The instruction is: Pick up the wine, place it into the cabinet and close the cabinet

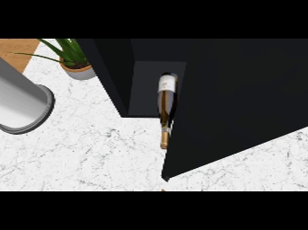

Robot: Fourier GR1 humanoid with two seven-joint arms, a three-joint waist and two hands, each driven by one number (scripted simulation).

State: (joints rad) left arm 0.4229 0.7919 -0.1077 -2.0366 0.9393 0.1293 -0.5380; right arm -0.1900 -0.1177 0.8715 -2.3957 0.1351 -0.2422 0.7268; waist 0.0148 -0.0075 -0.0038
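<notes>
On the white marble counter (pixel 83 152), a black cabinet (pixel 249 90) is taking up most of the right and upper part of the head view. Its dark side wall is standing at the left of a narrow grey-lit opening, and its open door, a wide black panel, is spreading out to the right of that opening, reaching down toward the lower middle of the view.

1 wine bottle (pixel 165 101) is lying across the mouth of that opening — its base, with the pale label, is sitting inside the cabinet, while the slim neck and gold-coloured top are sticking out over the counter, pointing toward the lower edge of the view. The bottle's right side is running just beside the edge of the big black panel; whether the two are touching I cannot tell.

At the left edge, a grey cylindrical container is standing, its rounded end on the counter. Neither the left nor the right hand is appearing anywhere, so I cannot tell whether either is open or closed.

A potted plant (pixel 73 58) with long green leaves is standing on the counter just left of the cabinet's side wall, near a strip of wooden surface (pixel 7 49) in the upper left corner.
</notes>
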